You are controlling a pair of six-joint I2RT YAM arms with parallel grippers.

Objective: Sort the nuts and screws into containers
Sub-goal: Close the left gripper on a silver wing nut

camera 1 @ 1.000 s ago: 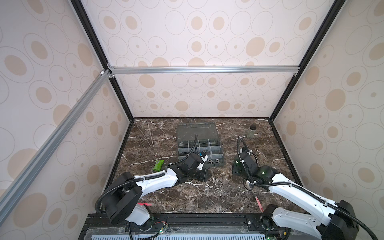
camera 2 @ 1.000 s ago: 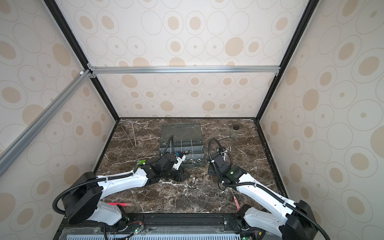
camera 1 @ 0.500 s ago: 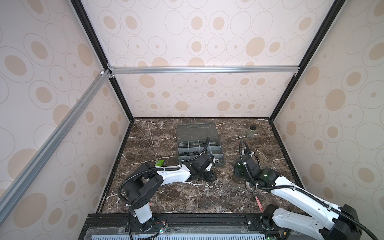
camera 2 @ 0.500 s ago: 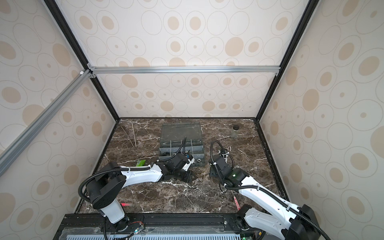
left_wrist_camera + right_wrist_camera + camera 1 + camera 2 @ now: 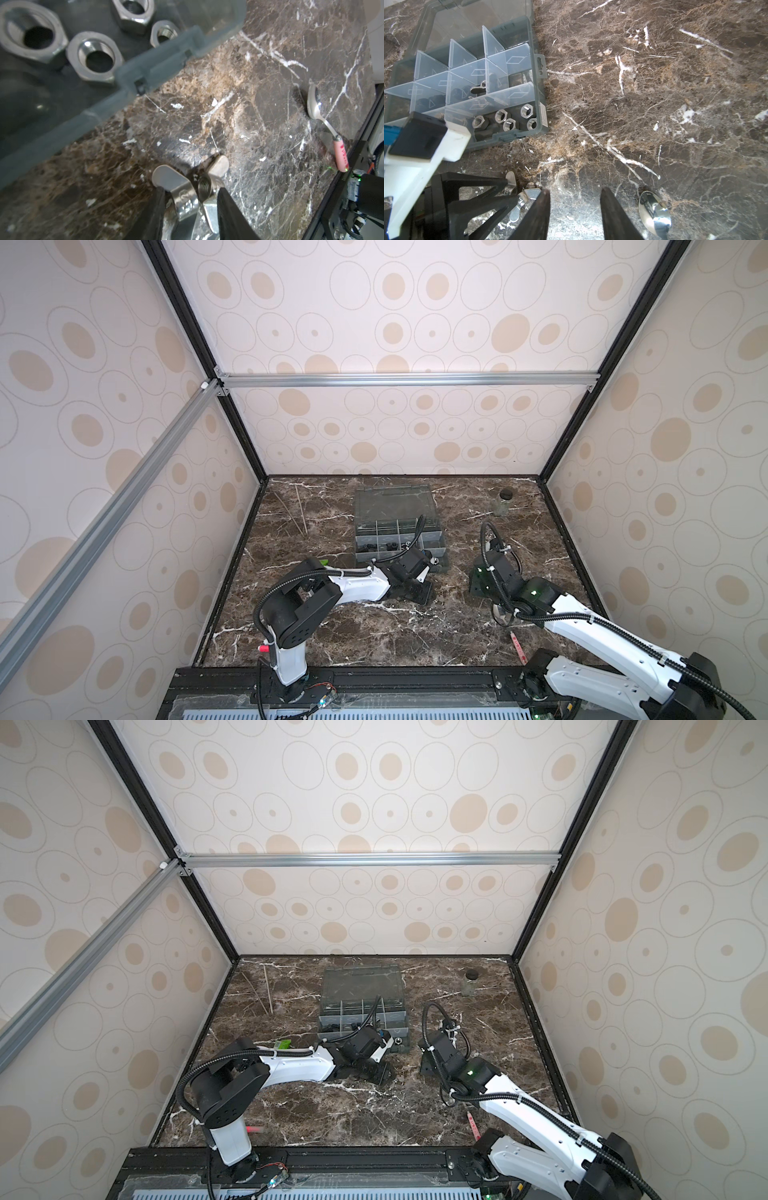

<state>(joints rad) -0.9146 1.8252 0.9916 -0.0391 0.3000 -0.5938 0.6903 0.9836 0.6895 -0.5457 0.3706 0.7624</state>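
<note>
On marble tabletop (image 5: 270, 83), left end effector (image 5: 190, 189) straddles wing nuts (image 5: 204, 186).

Between the matt black fingers (image 5: 227, 209) of the left gripper (image 5: 190, 190) we see a bright, polished metal wing nut (image 5: 182, 195). Beyond them, duller satin-metal hex nuts (image 5: 94, 58) lie in a translucent grey plastic box (image 5: 158, 64). The marbled tabletop (image 5: 259, 93) looks smooth and glossy.

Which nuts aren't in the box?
The wing nuts lying on the marble table, right at the tip of the left tool. The plain hex nuts sit inside the organizer box's corner compartment.
</note>
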